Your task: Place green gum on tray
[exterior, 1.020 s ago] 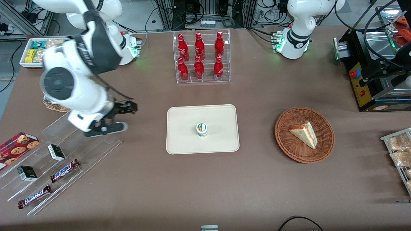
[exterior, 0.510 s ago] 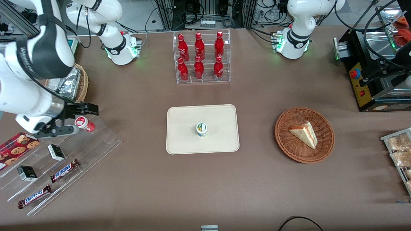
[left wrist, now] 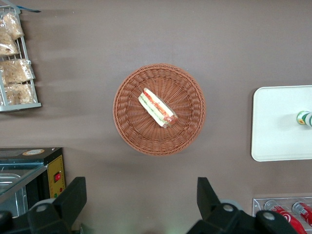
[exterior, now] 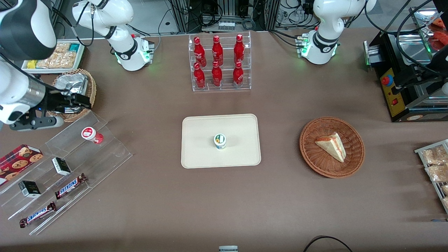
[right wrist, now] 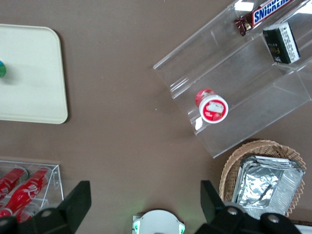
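The green gum [exterior: 219, 141] stands upright on the cream tray [exterior: 199, 154], near its middle, with nothing touching it. The parked arm's wrist view also catches the green gum [left wrist: 304, 118] on the tray [left wrist: 273, 126]. My gripper [exterior: 75, 112] hangs open and empty well off toward the working arm's end of the table, above the edge of a clear acrylic stand [exterior: 105, 154]. In the right wrist view the gripper [right wrist: 145, 200] is spread wide over bare table, with the tray [right wrist: 29, 97] and a sliver of the green gum [right wrist: 1, 68] at the frame's edge.
A red-lidded bottle [exterior: 90, 134] stands on the acrylic stand with candy bars [exterior: 70, 185] and small boxes. A wicker basket holding a foil pack [exterior: 91, 91] sits by my gripper. A rack of red bottles [exterior: 220, 63] and a sandwich basket [exterior: 360, 150] surround the tray.
My arm has swung away from the tray toward the working arm's end of the table, uncovering the red-lidded bottle. The gripper stays open and empty. The green gum has not moved.
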{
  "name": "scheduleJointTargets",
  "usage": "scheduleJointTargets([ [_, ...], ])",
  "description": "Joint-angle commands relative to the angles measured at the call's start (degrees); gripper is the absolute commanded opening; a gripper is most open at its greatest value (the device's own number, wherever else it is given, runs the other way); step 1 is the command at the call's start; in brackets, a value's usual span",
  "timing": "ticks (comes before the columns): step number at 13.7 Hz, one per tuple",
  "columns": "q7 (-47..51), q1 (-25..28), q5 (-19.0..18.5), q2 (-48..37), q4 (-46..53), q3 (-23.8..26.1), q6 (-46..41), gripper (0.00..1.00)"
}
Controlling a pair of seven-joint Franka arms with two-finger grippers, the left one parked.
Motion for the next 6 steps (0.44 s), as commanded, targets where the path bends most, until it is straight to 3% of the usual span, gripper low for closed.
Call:
scheduleJointTargets([
  [1, -0.19, -2.04, -0.6, -2.99, -1.14, 0.35, -2.02, 1.0],
  [6, 1.21, -4.07, -0.51, -4.49, 0.61, 0.35, -5.98, 1.0],
])
